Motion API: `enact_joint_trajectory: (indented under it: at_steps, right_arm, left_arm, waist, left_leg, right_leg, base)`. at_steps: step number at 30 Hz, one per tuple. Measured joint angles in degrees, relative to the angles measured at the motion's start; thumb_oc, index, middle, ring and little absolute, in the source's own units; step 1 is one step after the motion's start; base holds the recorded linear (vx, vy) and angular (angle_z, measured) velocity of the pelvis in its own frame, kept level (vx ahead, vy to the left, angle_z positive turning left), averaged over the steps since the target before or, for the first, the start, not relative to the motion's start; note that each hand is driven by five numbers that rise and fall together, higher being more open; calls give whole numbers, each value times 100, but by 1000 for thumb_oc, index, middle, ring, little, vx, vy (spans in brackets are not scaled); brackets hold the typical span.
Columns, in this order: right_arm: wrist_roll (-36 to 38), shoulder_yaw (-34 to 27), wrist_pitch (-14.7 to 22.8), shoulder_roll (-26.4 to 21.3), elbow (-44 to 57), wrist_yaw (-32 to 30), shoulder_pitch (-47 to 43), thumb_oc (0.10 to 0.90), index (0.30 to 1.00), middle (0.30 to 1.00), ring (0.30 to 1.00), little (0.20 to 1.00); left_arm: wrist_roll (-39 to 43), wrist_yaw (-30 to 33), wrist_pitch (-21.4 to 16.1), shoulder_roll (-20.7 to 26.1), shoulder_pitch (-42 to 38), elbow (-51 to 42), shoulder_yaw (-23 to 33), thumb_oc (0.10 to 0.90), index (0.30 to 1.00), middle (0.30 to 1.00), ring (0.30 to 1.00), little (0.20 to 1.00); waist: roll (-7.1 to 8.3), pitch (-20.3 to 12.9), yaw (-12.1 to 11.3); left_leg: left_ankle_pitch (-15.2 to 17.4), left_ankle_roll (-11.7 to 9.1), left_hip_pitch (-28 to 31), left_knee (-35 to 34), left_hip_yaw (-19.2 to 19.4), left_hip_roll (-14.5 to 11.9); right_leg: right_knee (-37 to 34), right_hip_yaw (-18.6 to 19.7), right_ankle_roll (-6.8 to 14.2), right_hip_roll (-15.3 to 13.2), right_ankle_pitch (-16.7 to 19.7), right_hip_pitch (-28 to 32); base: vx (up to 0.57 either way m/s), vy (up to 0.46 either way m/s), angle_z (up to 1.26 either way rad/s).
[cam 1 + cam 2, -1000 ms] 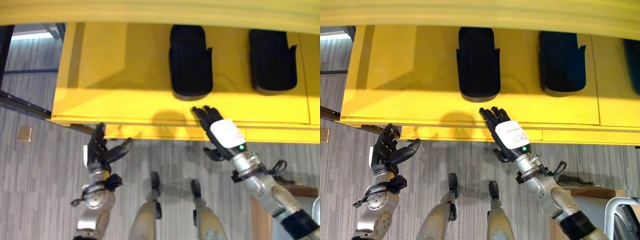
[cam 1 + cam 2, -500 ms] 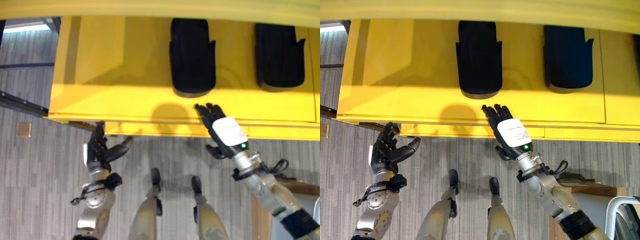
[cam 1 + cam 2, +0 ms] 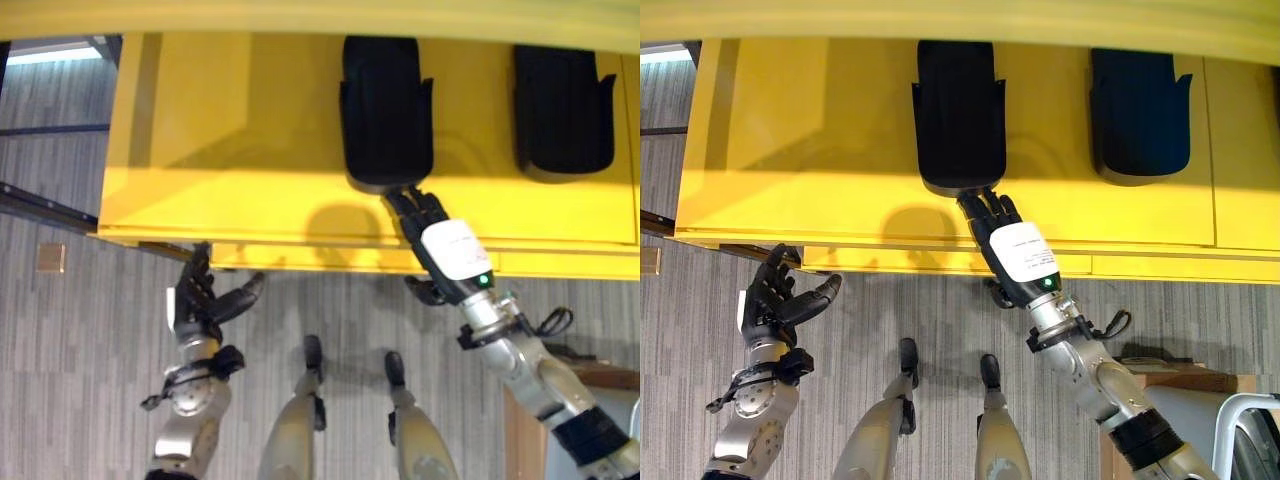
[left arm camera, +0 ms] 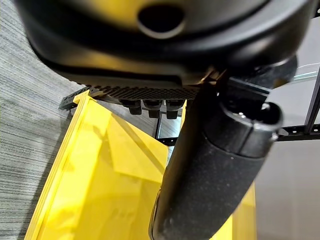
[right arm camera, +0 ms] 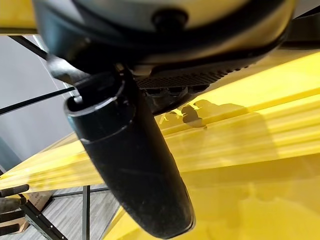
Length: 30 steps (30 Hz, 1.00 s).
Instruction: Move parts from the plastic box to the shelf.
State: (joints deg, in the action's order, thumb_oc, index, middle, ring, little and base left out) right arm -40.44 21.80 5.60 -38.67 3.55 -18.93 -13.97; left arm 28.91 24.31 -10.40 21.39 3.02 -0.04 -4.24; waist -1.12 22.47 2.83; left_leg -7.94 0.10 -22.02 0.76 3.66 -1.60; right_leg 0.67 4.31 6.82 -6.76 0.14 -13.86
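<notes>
Three black parts sit on the yellow shelf (image 3: 230, 190), so by the look of it at least three deliveries are done; how many remain is anyone's guess, since the plastic box is nowhere on camera.

Starting at the left: the left hand (image 3: 200, 300) hangs in front of the shelf's near edge, above the grey floor (image 3: 70, 340), fingers straight and loosely spread, thumb out to the side, holding nothing and touching nothing.

Moving right, the nearer black part (image 3: 385, 110) lies flat on the shelf. The right hand (image 3: 1005, 240) reaches over the shelf's near edge, fingers extended and close together, their tips right at the near end of that part; whether they press it or just meet it I cannot tell. Nothing is clasped in that hand.

Further right, the second black part (image 3: 562, 105) rests on the shelf, well apart from either hand.
</notes>
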Motion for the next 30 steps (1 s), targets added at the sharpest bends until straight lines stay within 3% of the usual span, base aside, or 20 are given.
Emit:
enact_joint_trajectory:
  at_steps: [30]
  right_arm:
    - [-2, 114, -189, 242, -399, -49, -361, 900, 1000, 1000, 1000, 1000]
  left_arm:
    - [2, 9, -41, 0, -64, 1, 0, 900, 1000, 1000, 1000, 1000]
  waist:
    - [-30, -1, -18]
  left_leg:
    - [-6, -2, -100, 24, -54, 16]
  right_leg:
    - [56, -36, 4, -7, -30, -98]
  base:
    - [0, 1, 0]
